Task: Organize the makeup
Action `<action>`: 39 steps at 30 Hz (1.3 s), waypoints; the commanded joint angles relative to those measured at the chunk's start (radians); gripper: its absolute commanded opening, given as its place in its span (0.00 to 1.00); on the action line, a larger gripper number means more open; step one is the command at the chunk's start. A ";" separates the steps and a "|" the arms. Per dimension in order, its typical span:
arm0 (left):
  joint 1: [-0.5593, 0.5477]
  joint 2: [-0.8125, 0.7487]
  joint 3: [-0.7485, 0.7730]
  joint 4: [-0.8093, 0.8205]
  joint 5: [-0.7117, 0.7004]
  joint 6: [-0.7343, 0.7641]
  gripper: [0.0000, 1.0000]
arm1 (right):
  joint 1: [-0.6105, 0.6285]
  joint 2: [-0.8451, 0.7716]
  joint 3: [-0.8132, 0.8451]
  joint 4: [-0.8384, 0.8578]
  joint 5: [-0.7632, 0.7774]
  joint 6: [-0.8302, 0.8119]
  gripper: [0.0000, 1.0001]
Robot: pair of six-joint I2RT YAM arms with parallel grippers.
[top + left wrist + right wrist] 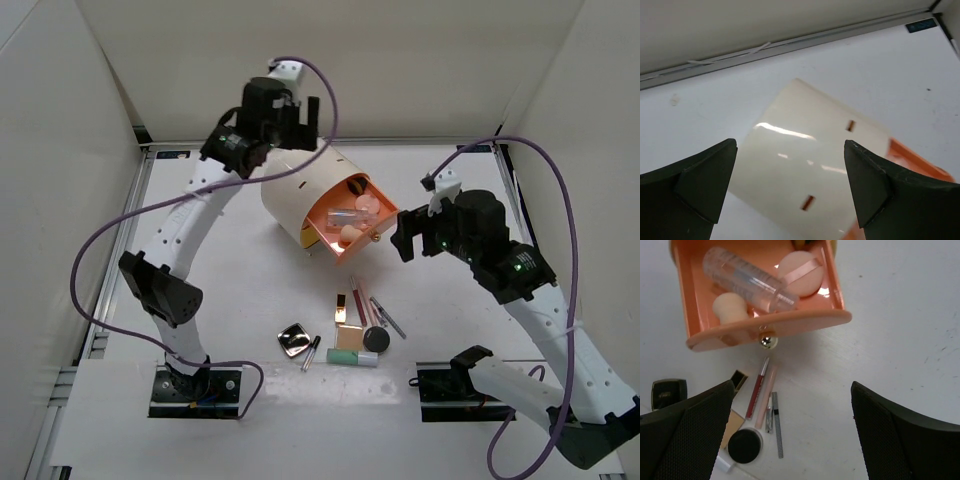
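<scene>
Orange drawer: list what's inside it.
Inside the drawer lie a clear tube, a pink puff and a peach sponge. Its rear sits under the box, so anything there is hidden.

No legible text, brand or number anywhere, two small blue stickers (921, 25), their lettering too blurred to read

The left arm (200, 215) and the right arm (545, 320) were each built of white, tube-like links dotted with small holes, joined by chunky black joints and bolted to black base plates (195, 392). A purple cable (85, 262) ran in loose loops along each arm, and a small green light (518, 265) glowed on the right one's black housing. The left fingers (700, 185) were smooth dark wedges, while the right fingers (690, 435) had a fine mesh-like texture.
</scene>
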 commanded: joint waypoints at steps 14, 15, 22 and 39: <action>0.297 0.159 0.086 -0.059 0.650 0.324 0.98 | 0.010 -0.015 -0.199 -0.031 -0.231 -0.053 0.90; 0.302 0.165 0.083 -0.059 0.653 0.328 0.98 | 0.017 -0.003 -0.200 -0.007 -0.239 -0.048 0.88; 0.314 0.211 0.080 -0.059 0.691 0.331 0.98 | 0.045 0.099 -0.200 0.116 -0.237 -0.001 0.82; 0.317 0.208 0.011 -0.022 0.690 0.331 0.98 | 0.108 0.227 -0.145 0.337 -0.105 0.104 0.73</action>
